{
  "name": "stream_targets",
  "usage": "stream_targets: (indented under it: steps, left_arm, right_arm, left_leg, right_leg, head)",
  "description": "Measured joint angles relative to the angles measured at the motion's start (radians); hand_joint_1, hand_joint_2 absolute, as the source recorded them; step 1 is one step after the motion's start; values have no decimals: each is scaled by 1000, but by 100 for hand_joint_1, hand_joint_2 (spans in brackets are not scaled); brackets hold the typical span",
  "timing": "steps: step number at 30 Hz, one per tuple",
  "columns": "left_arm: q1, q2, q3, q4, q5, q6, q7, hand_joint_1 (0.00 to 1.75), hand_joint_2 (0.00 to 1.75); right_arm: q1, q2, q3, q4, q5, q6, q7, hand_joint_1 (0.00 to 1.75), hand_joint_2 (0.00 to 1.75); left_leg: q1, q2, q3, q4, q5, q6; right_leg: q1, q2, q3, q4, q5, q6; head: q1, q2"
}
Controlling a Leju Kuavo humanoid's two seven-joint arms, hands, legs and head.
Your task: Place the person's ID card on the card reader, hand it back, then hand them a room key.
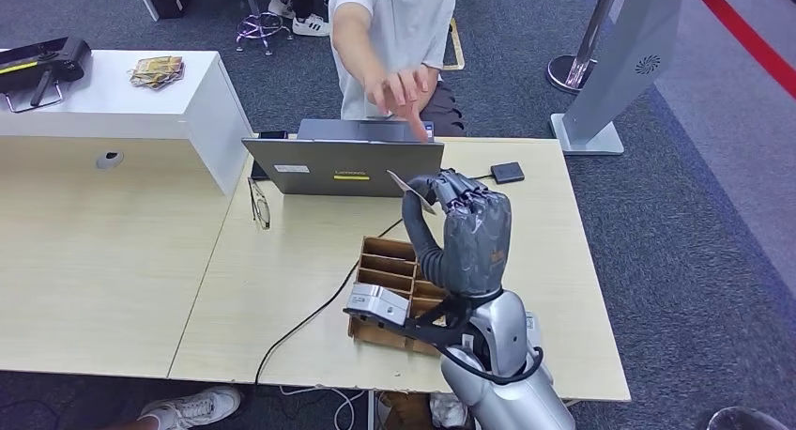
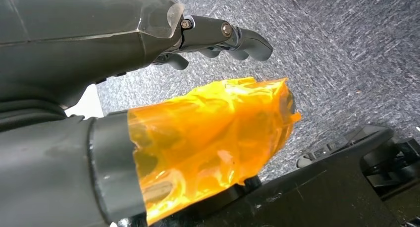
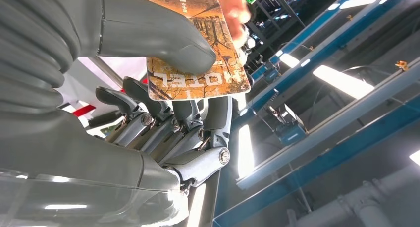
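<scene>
One room key [image 3: 195,53] is pinched by the right hand [image 1: 465,228] above the tabletop [image 1: 282,261]. Up close, the person's hand [image 3: 223,1] reaches toward it. Left hand [image 2: 218,36] fingers are open and hold nothing.

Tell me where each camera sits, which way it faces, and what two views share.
Head: high on the body, looking down at the table; right hand raised.
Left wrist: behind the left hand, facing carpet.
Right wrist: behind the right hand, facing up to the ceiling.
Shared: head and right wrist show the key card it holds, and the person's hand.
</scene>
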State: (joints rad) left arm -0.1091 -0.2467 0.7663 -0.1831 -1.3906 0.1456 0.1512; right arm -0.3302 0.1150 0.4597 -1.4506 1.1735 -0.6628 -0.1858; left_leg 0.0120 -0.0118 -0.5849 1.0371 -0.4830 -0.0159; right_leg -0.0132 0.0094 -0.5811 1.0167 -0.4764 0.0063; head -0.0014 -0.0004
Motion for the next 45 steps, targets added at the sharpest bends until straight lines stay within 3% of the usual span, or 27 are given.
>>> stream_targets:
  steps: [23,24,27,28,30,34,45]
  left_arm:
    - [-9,0,-42,0,-32,-22,13,0,0]
    - [-9,0,-44,0,-32,-22,15,0,0]
    - [-10,0,-47,0,-32,-22,17,0,0]
    - [-10,0,-47,0,-32,-22,17,0,0]
    - [-10,0,-49,0,-29,-21,17,0,0]
    - [-10,0,-51,0,-22,-17,17,0,0]
    - [-10,0,-50,0,15,7,15,0,0]
  right_arm:
    - [-147,66,8,201,30,75,108,172,175]
    - [-149,68,8,205,29,80,110,142,175]
    - [-157,74,10,214,17,106,115,14,175]
    - [-159,75,11,216,7,122,117,0,175]
    - [-161,78,15,219,-24,159,120,0,175]
    - [-162,80,19,219,-99,214,109,0,0]
    - [-116,81,33,140,-261,269,65,0,0]
  left_leg:
    - [0,0,0,0,0,0]
    - [0,0,0,0,0,0]
    - [0,0,0,0,0,0]
    - [0,0,0,0,0,0]
    - [0,0,0,0,0,0]
    - [0,0,0,0,0,0]
    - [0,0,0,0,0,0]
  right_leg:
    - [0,0,0,0,0,0]
    - [0,0,0,0,0,0]
    - [0,0,0,0,0,0]
    - [0,0,0,0,0,0]
    - [0,0,0,0,0,0]
    - [0,0,0,0,0,0]
    - [0,0,0,0,0,0]
  head:
    - [0,0]
    - [0,0]
    - [0,0]
    - [0,0]
    - [0,0]
    - [0,0]
    - [0,0]
